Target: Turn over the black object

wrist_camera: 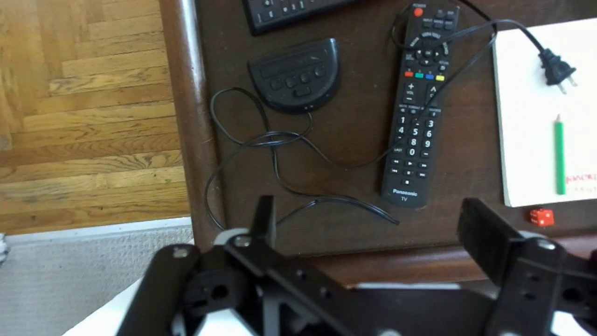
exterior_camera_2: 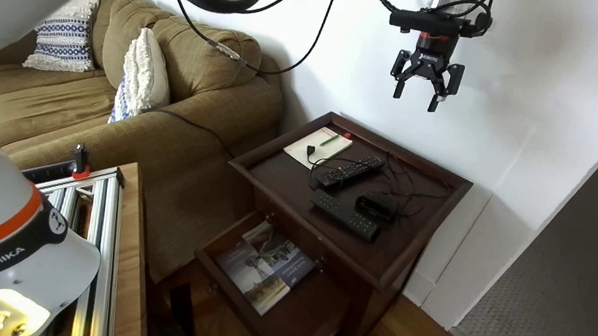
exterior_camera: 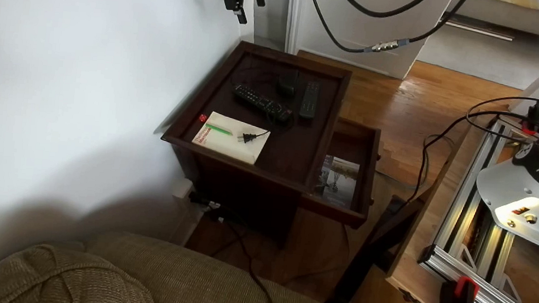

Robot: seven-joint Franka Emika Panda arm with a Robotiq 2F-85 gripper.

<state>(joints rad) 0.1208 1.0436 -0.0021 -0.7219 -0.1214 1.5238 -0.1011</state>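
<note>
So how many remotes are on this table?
2: the Panasonic remote, lying beside the white booklet, and the other remote, between the black device and the open drawer.

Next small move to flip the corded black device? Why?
I'd probably shift the gripper over the corded black device before lowering. The jaws stand open, the gripper hangs well above the table, and in the wrist view the device sits up and left of the jaws' gap.
</note>
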